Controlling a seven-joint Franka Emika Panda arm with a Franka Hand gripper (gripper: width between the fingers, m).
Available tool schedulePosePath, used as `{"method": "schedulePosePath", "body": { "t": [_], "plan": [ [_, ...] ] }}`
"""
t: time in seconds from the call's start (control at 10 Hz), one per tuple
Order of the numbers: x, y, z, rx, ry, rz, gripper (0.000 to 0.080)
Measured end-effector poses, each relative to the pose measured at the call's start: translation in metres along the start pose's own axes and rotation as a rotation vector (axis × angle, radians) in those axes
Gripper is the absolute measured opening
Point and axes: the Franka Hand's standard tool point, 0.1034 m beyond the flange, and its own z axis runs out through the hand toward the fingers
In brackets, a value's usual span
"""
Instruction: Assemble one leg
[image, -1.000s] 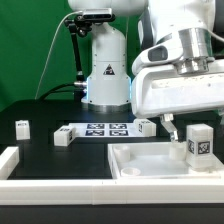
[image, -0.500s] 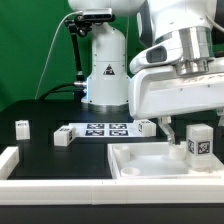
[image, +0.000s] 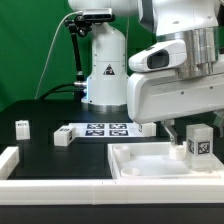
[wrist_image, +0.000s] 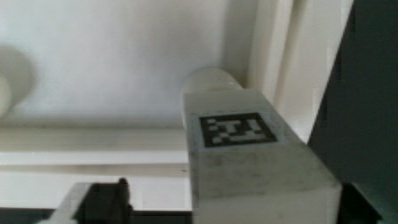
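Note:
A leg (image: 200, 143), a small white block with a black-and-white tag, stands upright in the near right corner of the large white tray-like piece (image: 150, 165). My gripper (image: 190, 138) hangs over it, open, its jaws straddling the leg. One finger (image: 171, 131) shows clear of the leg; the other shows partly, at the right edge. In the wrist view the leg (wrist_image: 237, 135) fills the space between the jaws of the gripper (wrist_image: 240, 205), with a gap to the dark finger (wrist_image: 107, 198).
Three more legs lie on the black table: one (image: 22, 126) at the exterior view's left, one (image: 64, 135) beside the marker board (image: 105, 129), one (image: 146, 126) under the arm. A white rail (image: 12, 160) edges the front left.
The hand has turned a little and shifted slightly around the leg. The leg and the other parts have not moved.

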Motion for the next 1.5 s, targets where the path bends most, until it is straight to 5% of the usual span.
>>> {"method": "schedulePosePath", "body": {
  "t": [0.1, 0.2, 0.5, 1.0, 1.5],
  "plan": [
    [0.0000, 0.0000, 0.0001, 0.000, 0.000, 0.000, 0.0354],
    [-0.0001, -0.0001, 0.0002, 0.000, 0.000, 0.003, 0.0291],
    [-0.0005, -0.0016, 0.0008, 0.005, 0.001, 0.205, 0.0291],
    [-0.0026, -0.0015, 0.0026, -0.008, 0.033, 1.067, 0.0291],
    [-0.0024, -0.0028, 0.0037, 0.028, 0.029, 1.565, 0.0291]
  ]
}}
